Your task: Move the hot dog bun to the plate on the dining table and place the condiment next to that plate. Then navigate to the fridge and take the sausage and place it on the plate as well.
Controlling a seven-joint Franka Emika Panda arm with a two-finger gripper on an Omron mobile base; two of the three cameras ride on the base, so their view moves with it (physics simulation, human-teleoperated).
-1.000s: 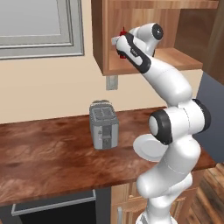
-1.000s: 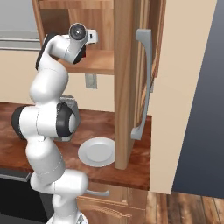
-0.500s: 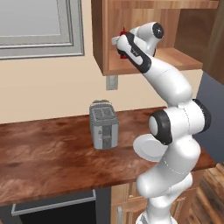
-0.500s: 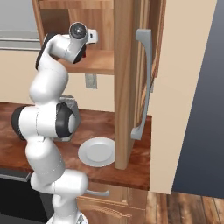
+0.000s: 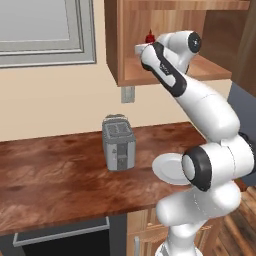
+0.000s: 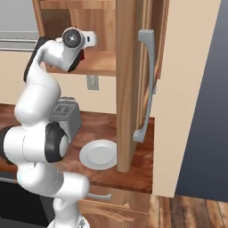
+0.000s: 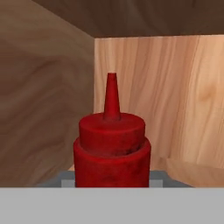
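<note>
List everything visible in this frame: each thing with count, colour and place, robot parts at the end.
condiment: one, red squeeze bottle with tapered cap, upright inside the open wall cabinet, right in front of the hand camera
wall cabinet: one, light wood, above the counter, door swung open
cabinet door handle: one, grey, on the open door
toaster: one, grey, on the countertop below the cabinet
white plate: one, round, on the countertop beside the toaster
countertop: one, reddish-brown wood grain
wall outlet: one, grey, on the wall under the cabinet
window: one, grey frame, upper left
gripper: one, at the condiment inside the cabinet; grip not visible
arm: one, white with dark joints, reaching up into the cabinet
</note>
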